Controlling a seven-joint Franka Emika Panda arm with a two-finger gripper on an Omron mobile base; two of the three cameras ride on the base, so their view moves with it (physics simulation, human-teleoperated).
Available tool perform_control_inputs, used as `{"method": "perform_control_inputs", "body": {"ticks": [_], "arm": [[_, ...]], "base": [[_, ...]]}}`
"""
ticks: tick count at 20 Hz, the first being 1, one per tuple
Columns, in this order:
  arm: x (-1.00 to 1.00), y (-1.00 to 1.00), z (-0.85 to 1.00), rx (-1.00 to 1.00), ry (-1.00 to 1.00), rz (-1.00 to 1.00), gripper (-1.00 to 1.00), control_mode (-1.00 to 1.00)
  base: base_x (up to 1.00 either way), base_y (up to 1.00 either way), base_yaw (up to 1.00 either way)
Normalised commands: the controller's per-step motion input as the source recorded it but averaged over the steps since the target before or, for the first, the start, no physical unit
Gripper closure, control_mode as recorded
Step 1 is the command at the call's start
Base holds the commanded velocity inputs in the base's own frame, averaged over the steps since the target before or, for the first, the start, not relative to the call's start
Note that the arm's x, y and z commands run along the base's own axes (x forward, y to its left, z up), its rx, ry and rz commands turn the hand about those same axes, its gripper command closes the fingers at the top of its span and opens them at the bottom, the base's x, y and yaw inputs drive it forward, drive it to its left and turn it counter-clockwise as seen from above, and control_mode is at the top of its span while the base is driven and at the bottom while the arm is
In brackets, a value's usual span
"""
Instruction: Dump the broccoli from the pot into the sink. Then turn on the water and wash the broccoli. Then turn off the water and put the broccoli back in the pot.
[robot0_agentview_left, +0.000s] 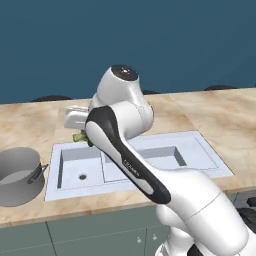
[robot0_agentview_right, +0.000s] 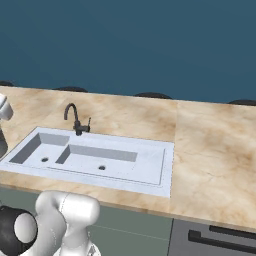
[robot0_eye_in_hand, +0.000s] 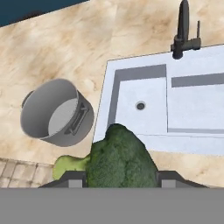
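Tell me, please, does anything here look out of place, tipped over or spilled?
Nothing stands out. The pot stands upright and empty on the counter beside the sink, and the broccoli sits between the gripper's fingers.

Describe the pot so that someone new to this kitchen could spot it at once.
Start from the pale two-basin sink set in the marbled counter. On the counter beside the sink's narrow basin, apart from the rim, stands the pot. It is the lone grey metal vessel there: round, straight-sided, standing empty, with a dark loop handle.
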Motion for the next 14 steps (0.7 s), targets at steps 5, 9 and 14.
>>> {"method": "perform_control_inputs", "body": {"ticks": [5,9,14], "arm": [[0.23,0.71,-0.02,0.00,0.04,0.09,1.00,-1.00],[0.21,0.44,-0.07,0.00,0.06,0.07,1.00,-1.00],[0.23,0.49,-0.12,-0.02,0.06,0.07,1.00,-1.00]], "base": [[0.00,0.00,0.00],[0.00,0.00,0.00],[0.00,0.00,0.00]]}}
